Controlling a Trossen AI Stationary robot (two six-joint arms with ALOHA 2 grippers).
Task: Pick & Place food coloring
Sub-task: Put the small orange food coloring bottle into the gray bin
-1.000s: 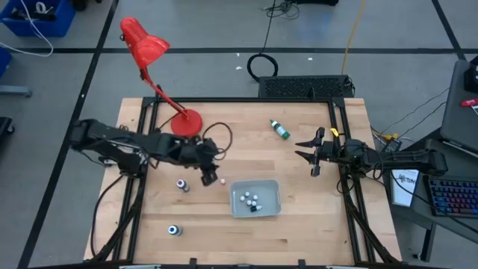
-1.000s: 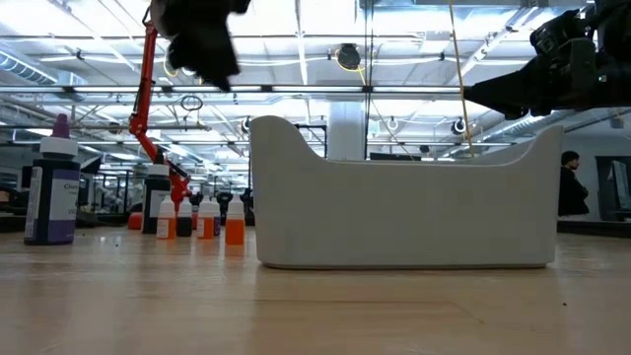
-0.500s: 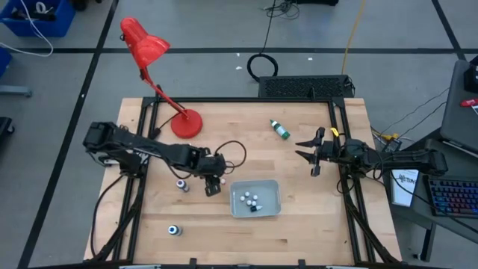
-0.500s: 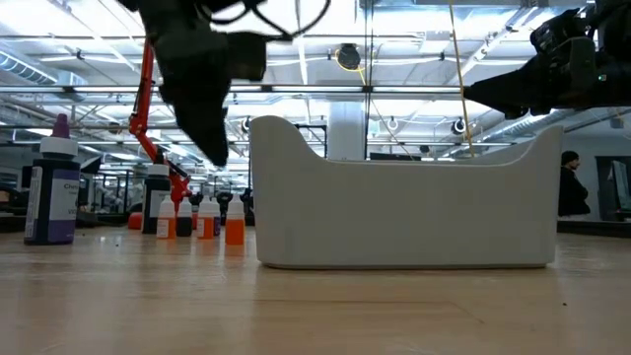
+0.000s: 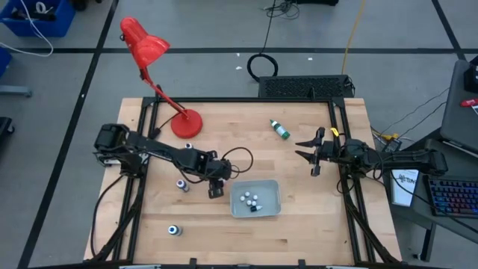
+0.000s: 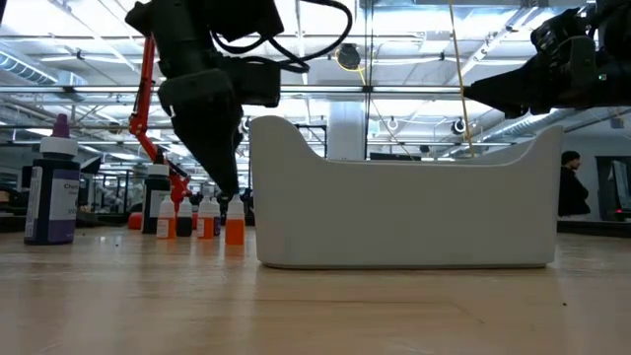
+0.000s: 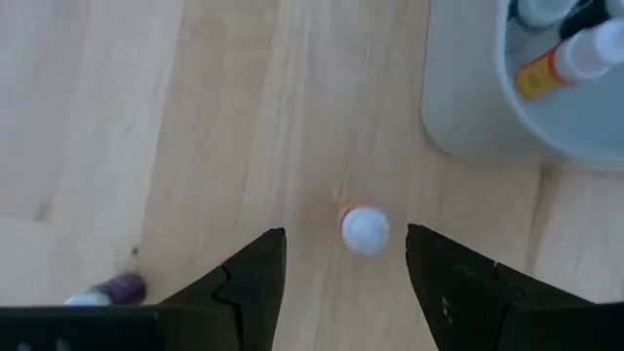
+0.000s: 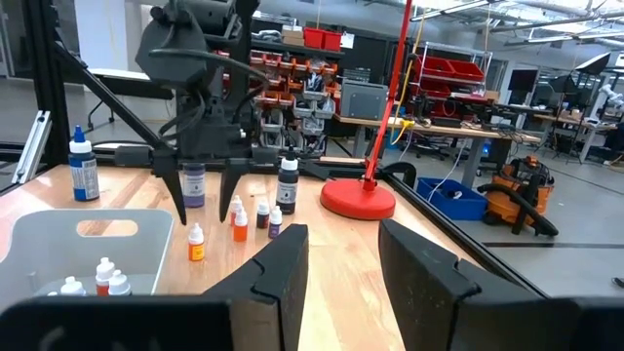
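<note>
Wooden tabletop under workshop lights, with the pale tray (image 5: 255,198) as my marker. Over the last second the left gripper (image 5: 216,190) has come almost straight down just beside the tray, fingers spread and straddling a small orange bottle (image 7: 365,229), not yet pinching it. That looks like the next pick. Several bottles (image 5: 250,200) already lie inside the tray. The right gripper (image 5: 312,154) waits well apart from the tray, fingers spread.
</note>
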